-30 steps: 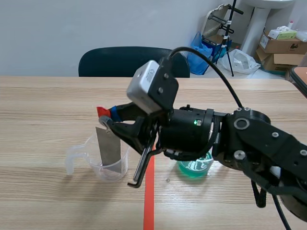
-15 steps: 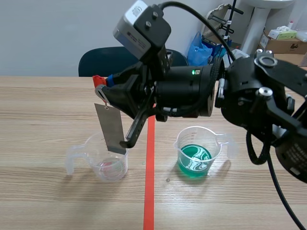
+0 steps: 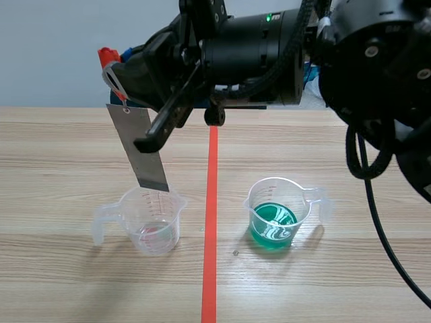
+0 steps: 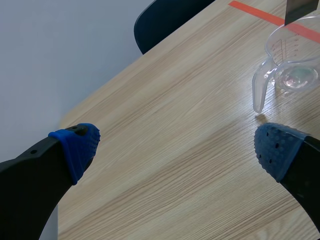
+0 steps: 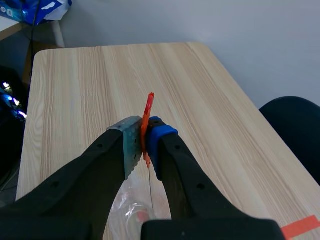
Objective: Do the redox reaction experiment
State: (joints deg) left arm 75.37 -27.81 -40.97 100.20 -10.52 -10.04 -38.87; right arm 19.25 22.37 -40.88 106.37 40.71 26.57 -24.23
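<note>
My right gripper (image 3: 114,73) is raised high over the table's left half, shut on a red clip (image 3: 105,55) from which a grey metal strip (image 3: 141,151) hangs. The strip's lower end is just above the rim of a clear beaker (image 3: 149,219) holding a little pinkish liquid. In the right wrist view the red clip (image 5: 148,117) is pinched between my fingers, at my right gripper (image 5: 142,137), with the beaker (image 5: 131,202) partly visible below. A second beaker (image 3: 276,212) with green liquid stands right of the tape line. My left gripper (image 4: 177,150) is open over bare table, short of the clear beaker (image 4: 292,75).
A dark chair back (image 3: 128,101) stands behind the table's far edge. Boxes and bags lie on the floor at the back right. The left arm does not show in the scene view. The table's left edge (image 4: 75,112) lies beside my left gripper.
My right arm has risen almost straight up, lifting the metal strip out of the clear beaker until its tip hangs above the rim.
</note>
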